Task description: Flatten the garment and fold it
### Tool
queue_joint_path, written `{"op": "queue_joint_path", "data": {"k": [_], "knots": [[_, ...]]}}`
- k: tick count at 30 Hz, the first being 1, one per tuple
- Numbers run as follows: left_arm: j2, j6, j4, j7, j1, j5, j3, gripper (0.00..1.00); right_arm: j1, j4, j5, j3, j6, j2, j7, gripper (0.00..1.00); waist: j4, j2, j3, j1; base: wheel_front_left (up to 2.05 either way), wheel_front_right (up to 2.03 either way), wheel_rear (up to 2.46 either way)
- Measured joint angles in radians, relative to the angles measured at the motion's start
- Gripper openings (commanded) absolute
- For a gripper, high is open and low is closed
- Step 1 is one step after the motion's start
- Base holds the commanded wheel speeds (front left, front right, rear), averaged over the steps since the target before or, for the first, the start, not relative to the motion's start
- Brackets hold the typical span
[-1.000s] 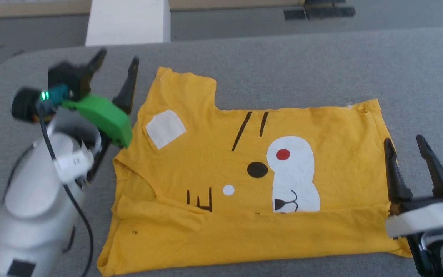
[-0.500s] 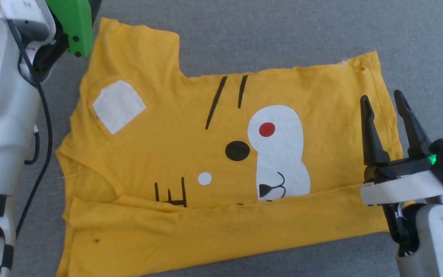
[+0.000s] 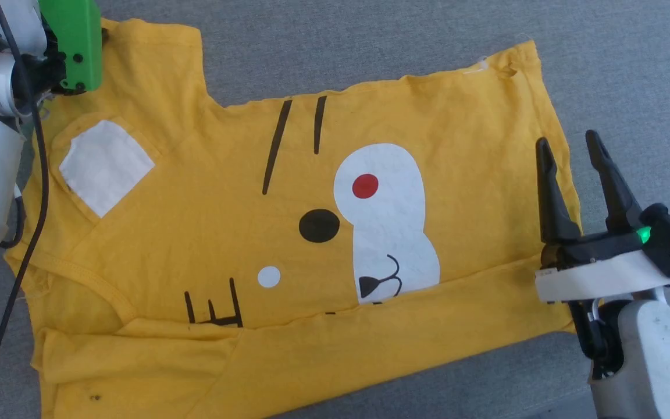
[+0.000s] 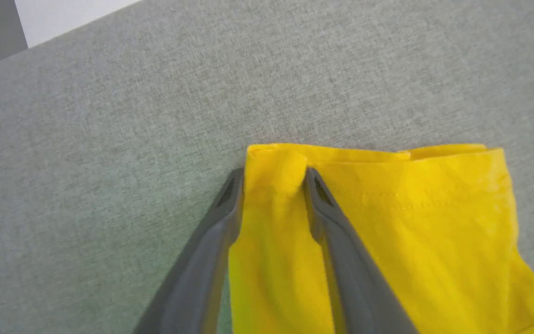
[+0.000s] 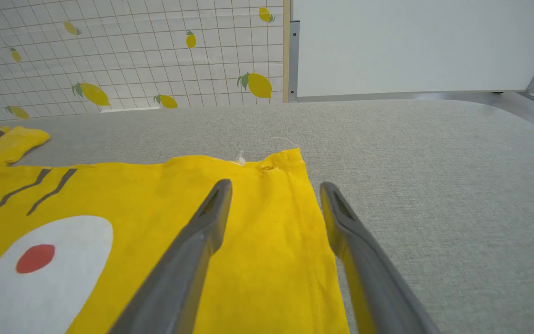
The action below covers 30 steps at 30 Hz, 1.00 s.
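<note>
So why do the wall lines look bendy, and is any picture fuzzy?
Right wrist view: the wide lens curves the tiled wall. Left wrist view: the garment and left gripper's fingers look a bit soft. Head view: sharp, even light, no glare.

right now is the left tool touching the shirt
Touching. Left wrist view: the left tool straddles a corner of the shirt, both fingers against cloth.

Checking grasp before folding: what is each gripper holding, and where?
Unclear: the left gripper straddles a sleeve corner of the garment, cloth bunched between its fingers. The right gripper is open, holding nothing.
</note>
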Motion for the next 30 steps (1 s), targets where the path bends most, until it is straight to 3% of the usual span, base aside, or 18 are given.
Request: {"op": "queue_joint_path", "data": {"k": [5,9,14,21,22,23,25,30], "knots": [[0.008,0.011,-0.054,0.017,0.029,-0.01,0.004,0.0,-0.084,0.01,-0.011,-0.02,0.0,-0.012,0.027,1.0,0.003,0.0,-0.002,0.0,0.0,0.0,0.0],[0.014,0.016,-0.084,0.029,0.043,-0.017,0.004,0.0,-0.226,0.056,-0.004,-0.031,0.0,-0.034,0.178,1.0,0.011,0.0,-0.005,0.0,0.0,0.0,0.0],[0.011,0.015,-0.113,0.032,0.05,-0.024,0.0,0.0,-0.433,0.222,0.016,-0.093,0.0,-0.03,0.49,1.0,0.029,0.0,-0.002,0.0,0.0,0.0,0.0],[0.0,0.003,-0.122,0.013,0.052,-0.046,-0.007,0.0,-0.57,0.407,-0.05,-0.146,0.0,-0.011,0.864,1.0,0.061,0.0,0.004,-0.0001,0.0,0.0,0.0],[-0.001,0.001,-0.122,0.009,0.053,-0.049,-0.007,0.0,-0.581,0.416,-0.063,-0.15,0.0,-0.011,0.894,0.77,0.064,0.0,0.004,-0.0001,0.0,0.0,0.0],[-0.002,-0.002,-0.122,0.006,0.054,-0.051,-0.007,0.0,-0.596,0.422,-0.079,-0.153,0.0,-0.012,0.932,0.45,0.067,0.0,0.005,-0.0001,0.0,0.0,0.0],[-0.004,-0.008,-0.12,-0.006,0.056,-0.053,-0.008,0.0,-0.615,0.425,-0.105,-0.155,0.0,-0.011,0.991,0.0,0.072,0.0,0.005,-0.0001,0.0,0.0,0.0],[-0.007,-0.036,-0.108,-0.092,0.073,-0.051,-0.012,0.0,-0.607,0.39,-0.144,-0.148,0.0,0.0,1.034,0.0,0.079,0.0,-0.01,-0.0001,0.0,0.0,0.0]]}}
